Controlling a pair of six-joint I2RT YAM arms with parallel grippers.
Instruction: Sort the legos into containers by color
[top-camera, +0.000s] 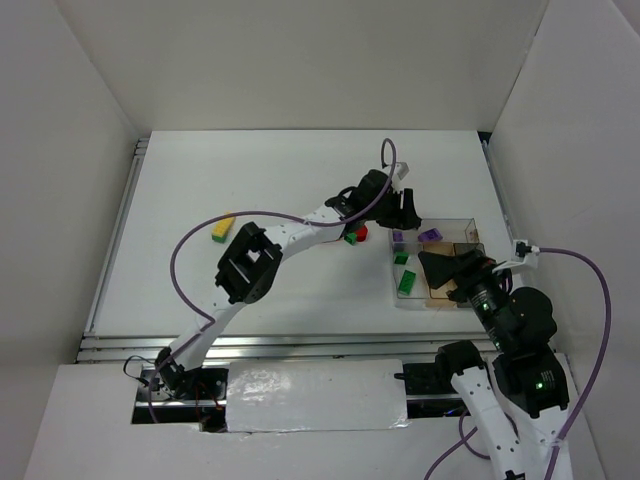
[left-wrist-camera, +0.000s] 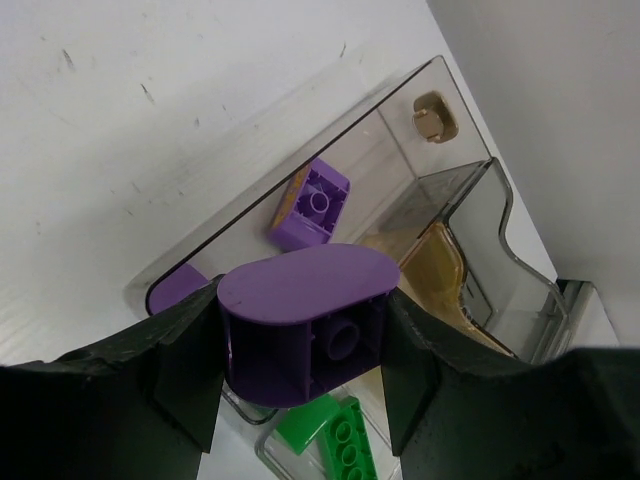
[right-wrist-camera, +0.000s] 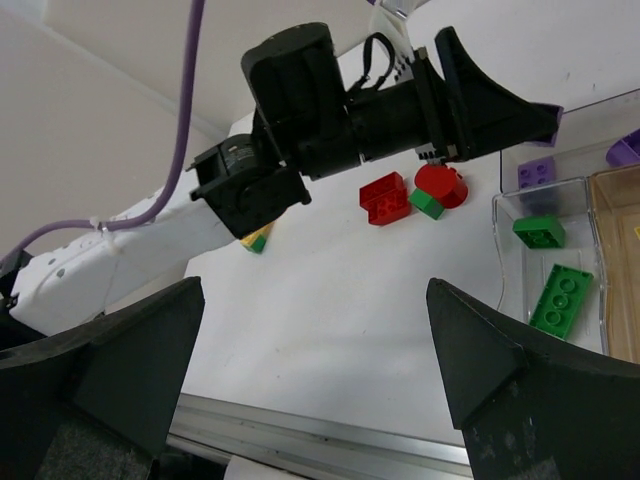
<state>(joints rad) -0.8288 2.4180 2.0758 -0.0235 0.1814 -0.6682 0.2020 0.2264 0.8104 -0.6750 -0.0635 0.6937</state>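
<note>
My left gripper (top-camera: 400, 213) is shut on a purple rounded lego (left-wrist-camera: 300, 285) and holds it above the far left end of the clear divided container (top-camera: 455, 221). Below it, in the left wrist view, the container (left-wrist-camera: 440, 110) holds a purple brick (left-wrist-camera: 312, 205) in the far compartment and green bricks (left-wrist-camera: 340, 435) in the nearer one. My right gripper (top-camera: 445, 268) is open and empty over the container's near side; its fingers (right-wrist-camera: 120, 350) stand wide apart. Two red legos (top-camera: 360, 233) and a small green one (right-wrist-camera: 427, 204) lie left of the container.
A yellow and green brick (top-camera: 222, 228) lies far left on the table, also seen in the right wrist view (right-wrist-camera: 256, 240). The container's right compartments have an amber bottom (left-wrist-camera: 440, 270). The left arm (top-camera: 290, 235) spans the table's middle. A metal rail (top-camera: 260, 345) edges the front.
</note>
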